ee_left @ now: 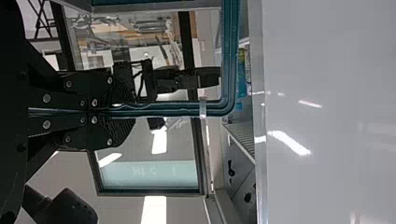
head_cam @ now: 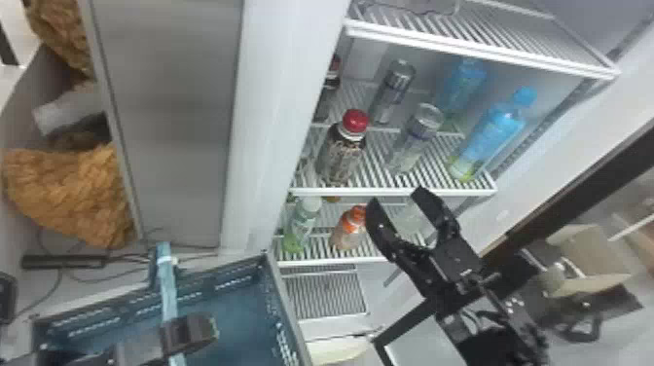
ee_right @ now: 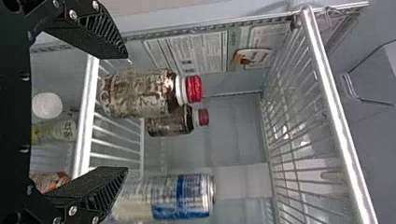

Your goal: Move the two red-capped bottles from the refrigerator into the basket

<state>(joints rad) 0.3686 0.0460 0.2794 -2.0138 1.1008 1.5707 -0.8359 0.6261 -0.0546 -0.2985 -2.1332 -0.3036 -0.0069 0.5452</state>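
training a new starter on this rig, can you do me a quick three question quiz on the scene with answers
1. True or false: the right gripper is open.
2. Fill in the missing word: the two red-capped bottles stand in the ____, not yet in the basket.
3. Multiple choice: what is the left gripper shut on?
a) a silver can
b) the teal handle
c) a blue bottle

Key: 1 true; 2 refrigerator; 3 b
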